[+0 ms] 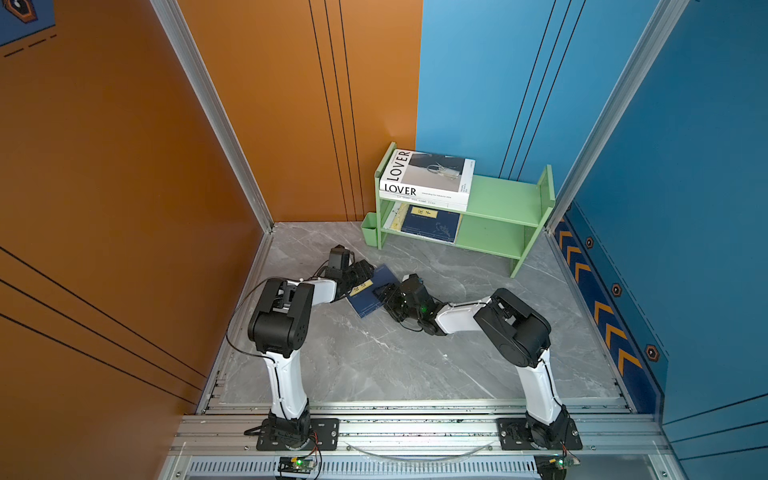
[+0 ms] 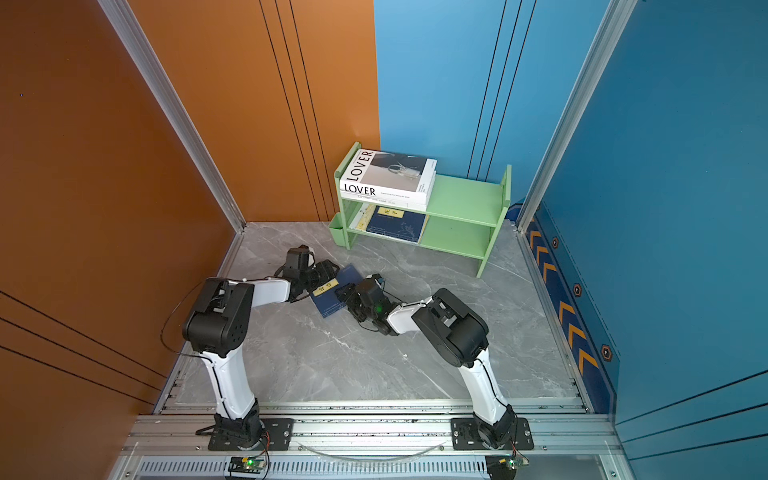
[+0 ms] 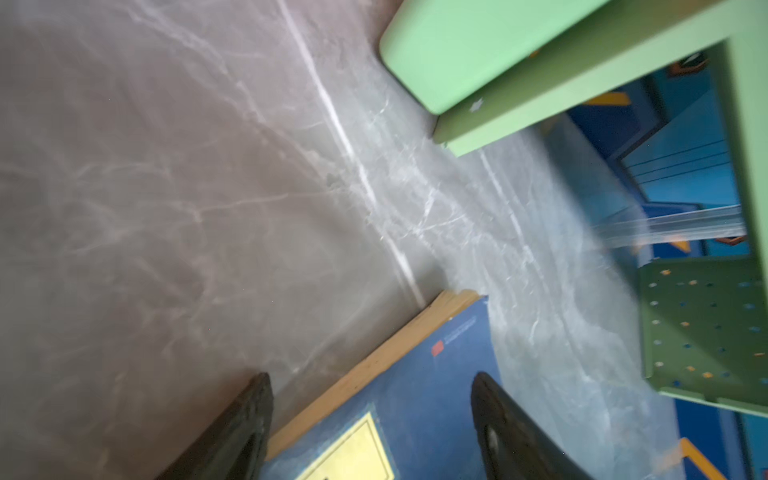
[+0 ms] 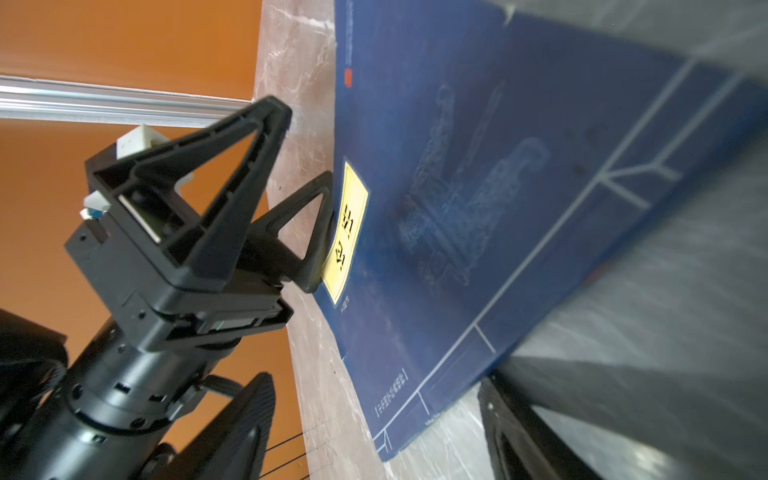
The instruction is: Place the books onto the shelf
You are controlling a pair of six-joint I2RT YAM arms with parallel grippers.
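Grasping the navy book [image 1: 368,293]: left gripper [image 3: 374,419] straddles its edge, right gripper [image 4: 374,432] opposite, both wide open; next pinch, lift to shelf [image 1: 498,195].

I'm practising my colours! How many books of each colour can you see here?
White: 2, the LOVER book and the white book beneath it.
Navy: 2, the shelved navy book and the loose navy book on the floor.
Pale yellowish: 1, the pale book peeking from under the shelved one.
Total: 5 in view.
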